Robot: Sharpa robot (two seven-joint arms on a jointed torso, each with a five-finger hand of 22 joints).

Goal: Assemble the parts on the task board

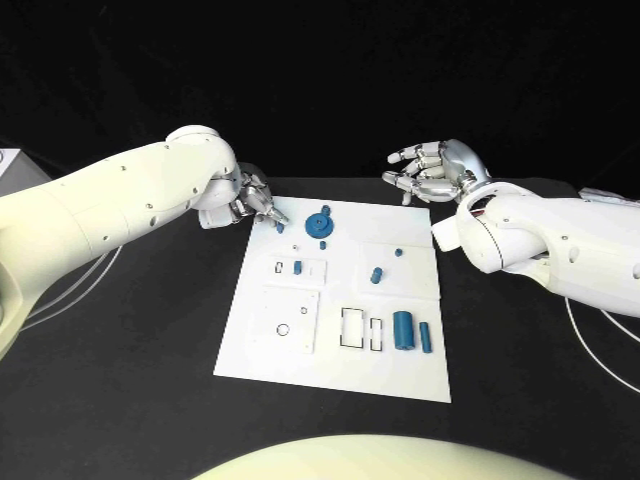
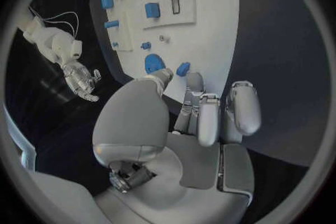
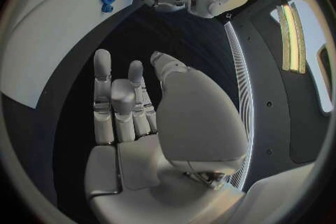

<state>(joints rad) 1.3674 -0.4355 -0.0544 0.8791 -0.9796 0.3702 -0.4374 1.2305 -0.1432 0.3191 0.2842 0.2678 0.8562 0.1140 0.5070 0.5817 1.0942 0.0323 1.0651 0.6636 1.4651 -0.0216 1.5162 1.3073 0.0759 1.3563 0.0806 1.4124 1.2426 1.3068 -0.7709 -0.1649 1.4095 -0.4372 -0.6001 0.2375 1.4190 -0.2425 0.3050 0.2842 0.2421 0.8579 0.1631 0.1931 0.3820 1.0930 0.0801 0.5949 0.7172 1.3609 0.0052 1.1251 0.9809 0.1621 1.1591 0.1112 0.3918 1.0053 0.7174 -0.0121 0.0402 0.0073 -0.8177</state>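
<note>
Blue parts point(image 1: 402, 327) mostly lie loose on my task board point(image 1: 270, 362), so I judge assembly barely begun; left hand point(image 1: 248, 207) hovers over a small piece point(image 1: 280, 227) upper left, right hand point(image 1: 428, 171) empty, fingers apart.

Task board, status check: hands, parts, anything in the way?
Left hand at the board's far left corner, fingers by a small blue part, not gripping it. Right hand open, off the far right corner. Blue gear on board. Nothing blocking.
</note>
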